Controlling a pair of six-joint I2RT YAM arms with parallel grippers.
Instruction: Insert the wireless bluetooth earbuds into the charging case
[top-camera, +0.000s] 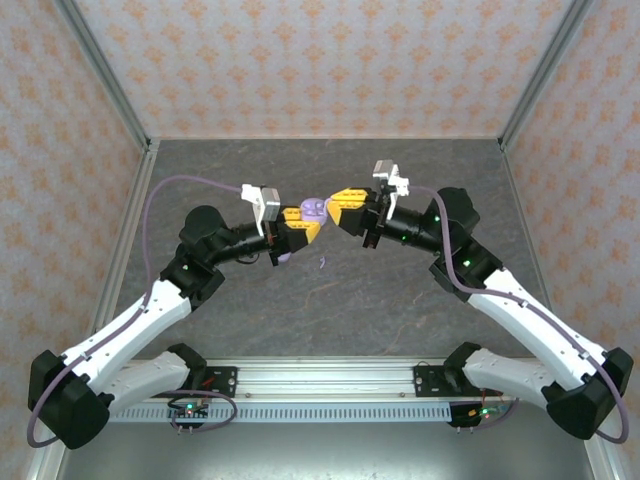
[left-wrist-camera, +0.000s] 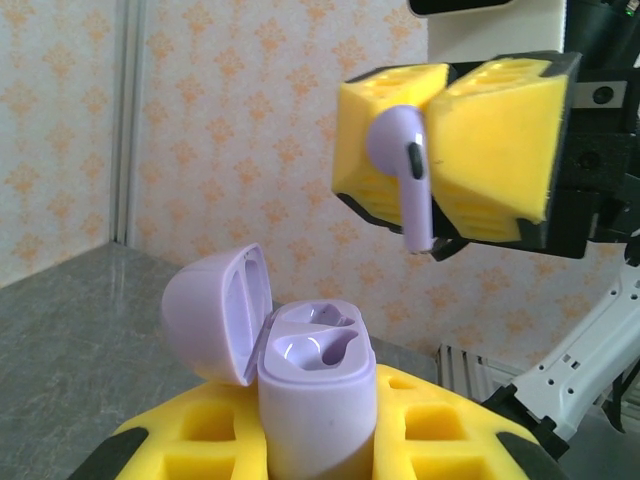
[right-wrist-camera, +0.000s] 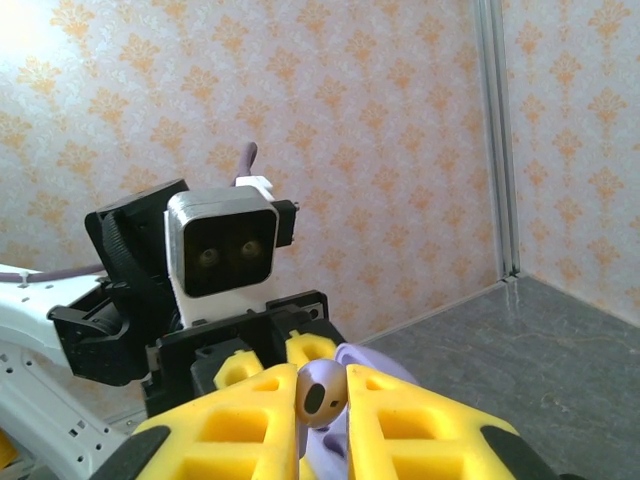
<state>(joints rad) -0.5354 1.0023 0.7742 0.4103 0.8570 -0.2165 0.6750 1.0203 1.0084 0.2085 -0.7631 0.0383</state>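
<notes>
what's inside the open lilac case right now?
Two moulded wells, both empty, show inside the lilac case, lid flipped back. The lilac earbud hangs above it, pinched in the right claw. The left claw covers the case's lower body.

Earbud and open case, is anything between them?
No. In the left wrist view, the gap between the lilac earbud and the open case below is bare.
</notes>
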